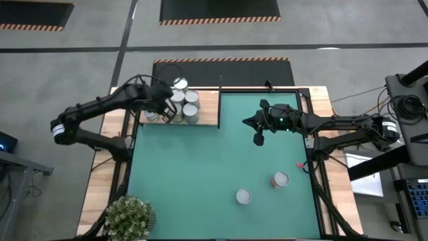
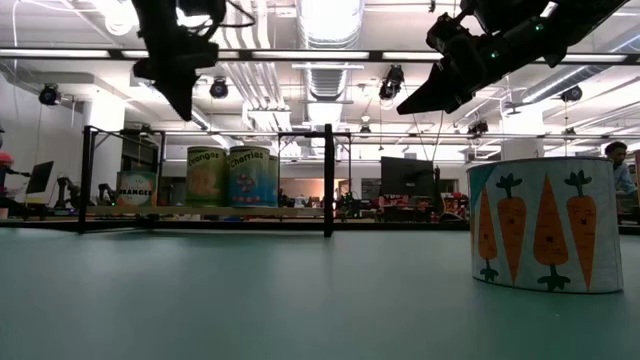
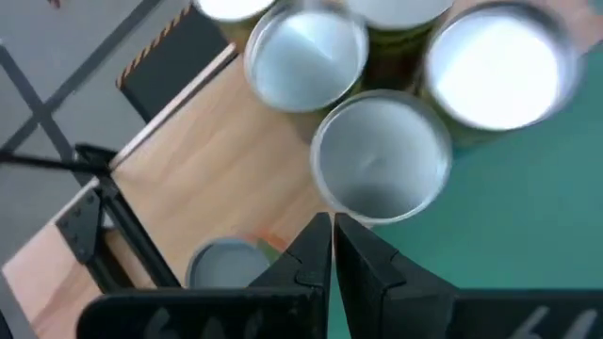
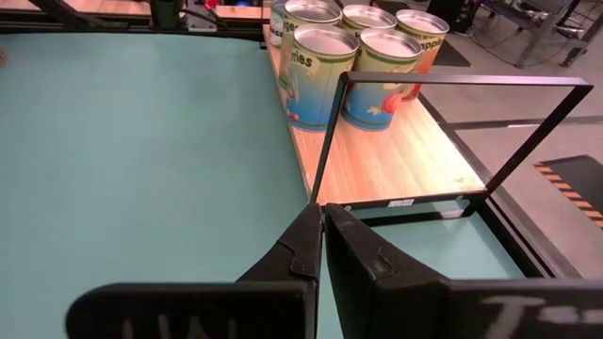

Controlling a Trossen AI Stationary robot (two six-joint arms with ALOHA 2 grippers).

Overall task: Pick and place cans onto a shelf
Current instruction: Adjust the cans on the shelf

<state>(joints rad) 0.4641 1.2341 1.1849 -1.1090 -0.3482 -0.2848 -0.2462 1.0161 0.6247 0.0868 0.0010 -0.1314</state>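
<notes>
Both grippers were seen with their fingers pressed together and nothing pinched between them. The left gripper was held above the cluster of cans at the far left of the table, its closed fingertips hanging just over the silvery top of one can, with other round tops close around it. These cans were stood upright and packed side by side on the shelf, a pale wooden board set against the far-left edge of the green mat and framed by thin black bars. The right gripper was held over the mat to the right of the shelf, well apart from it, with its closed fingers pointed towards the shelf's near corner and the labelled cans beyond. Two more cans were left on the mat near the front edge: one with a silvery top and, just to its right, one with a reddish side. From table height, a can printed with carrots was seen large at the right. A potted plant was set at the near-left corner of the table.
</notes>
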